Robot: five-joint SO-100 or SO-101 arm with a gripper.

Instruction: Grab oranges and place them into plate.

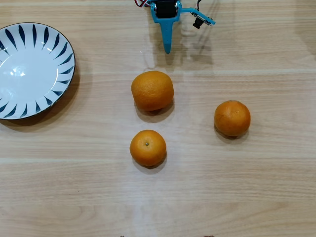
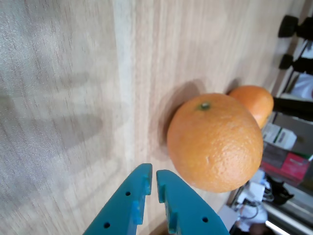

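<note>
Three oranges lie on the wooden table in the overhead view: a larger one (image 1: 152,90) in the middle, a smaller one (image 1: 147,147) just below it, and another (image 1: 232,118) off to the right. The plate (image 1: 29,69), white with dark blue strokes round its rim, sits at the left edge with nothing on it. My blue gripper (image 1: 168,47) hangs at the top centre, shut and holding nothing, a short way above the larger orange. In the wrist view the gripper (image 2: 152,177) points beside the larger orange (image 2: 215,142), with a second orange (image 2: 254,103) behind it.
Bare wood spans the space between the plate and the oranges and the bottom of the overhead view. In the wrist view, boxes (image 2: 281,139) and dark stands (image 2: 293,29) sit beyond the table's far edge.
</note>
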